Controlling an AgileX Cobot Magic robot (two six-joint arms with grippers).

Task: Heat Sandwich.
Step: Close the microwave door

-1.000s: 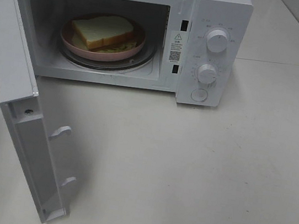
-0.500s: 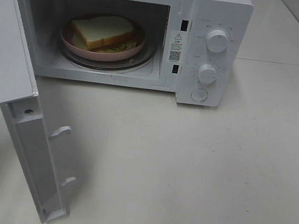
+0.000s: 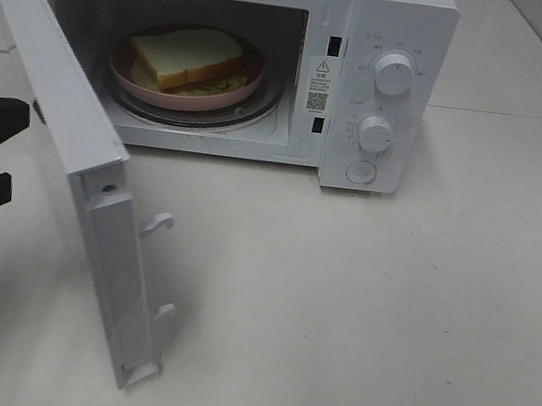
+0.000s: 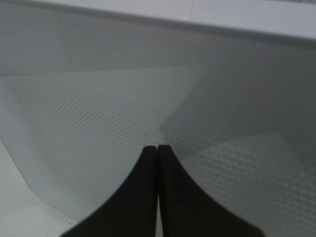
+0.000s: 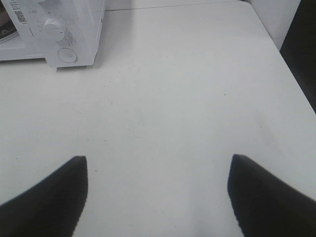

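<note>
Left end effector [image 4: 157, 148], pinched shut and empty, faces the door [image 3: 65, 124]; beyond that door the sandwich [image 3: 185, 57] lies inside the microwave [image 3: 398, 19] (right end effector [image 5: 158, 163] gapes wide, farther off).

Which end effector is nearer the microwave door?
Left. The left end effector, shut, sits close against the outer face of the door; the right end effector, open, hangs over the table off the microwave's control side.
</note>
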